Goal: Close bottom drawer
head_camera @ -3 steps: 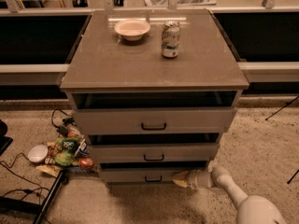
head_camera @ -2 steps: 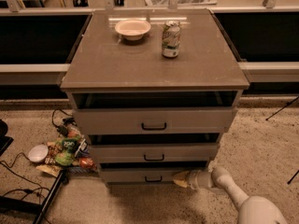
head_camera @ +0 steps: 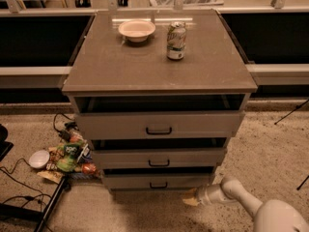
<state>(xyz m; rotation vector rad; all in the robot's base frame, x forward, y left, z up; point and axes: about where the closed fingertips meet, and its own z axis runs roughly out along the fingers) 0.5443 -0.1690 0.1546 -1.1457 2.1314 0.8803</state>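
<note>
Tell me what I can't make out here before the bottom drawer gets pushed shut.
All in the camera view:
- Inside of the bottom drawer: hidden under the middle drawer; only a dark gap shows.
- Gripper, low by the bottom drawer's right front corner: this angle does not show whether it touches the front.
- Arm: cut off by the lower right edge.
- Can label: too small to read.

The arm [head_camera: 244, 201] is smooth and white, built of rounded, bulbous segments. Its gripper [head_camera: 189, 197], at the view's lower right, is tan-tipped.
</note>
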